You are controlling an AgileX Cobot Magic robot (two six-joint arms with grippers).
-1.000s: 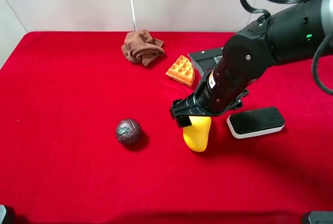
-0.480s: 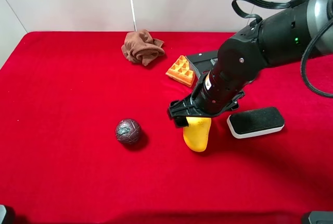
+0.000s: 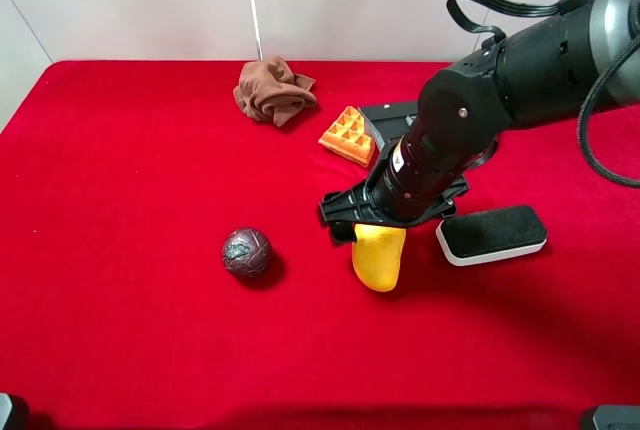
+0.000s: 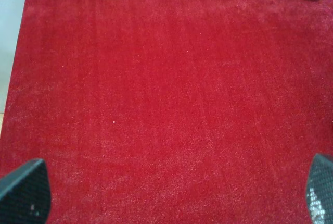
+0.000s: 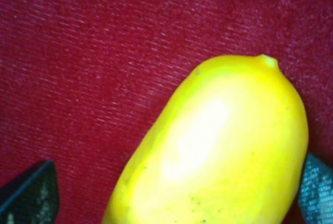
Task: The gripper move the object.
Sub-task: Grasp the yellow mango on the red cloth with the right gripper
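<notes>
The yellow mango-shaped object (image 3: pixel 379 256) lies on the red cloth right of centre; its far end is under my right gripper (image 3: pixel 368 228). In the right wrist view the object (image 5: pixel 218 146) lies against the right one of the two black fingertips (image 5: pixel 31 195) of the right gripper (image 5: pixel 174 195), which stand wide apart on either side of it. The jaws are open around the object, not closed on it. My left gripper (image 4: pixel 171 193) is open and empty over bare red cloth; only its tips show.
A black-and-white eraser (image 3: pixel 491 234) lies just right of the object. An orange waffle wedge (image 3: pixel 348 136) and a flat black item (image 3: pixel 388 113) lie behind the arm. A brown crumpled rag (image 3: pixel 273 90) is at the back, a dark purple ball (image 3: pixel 247 252) to the left.
The right arm has shifted a little to the left over the object. The object itself has not moved.
</notes>
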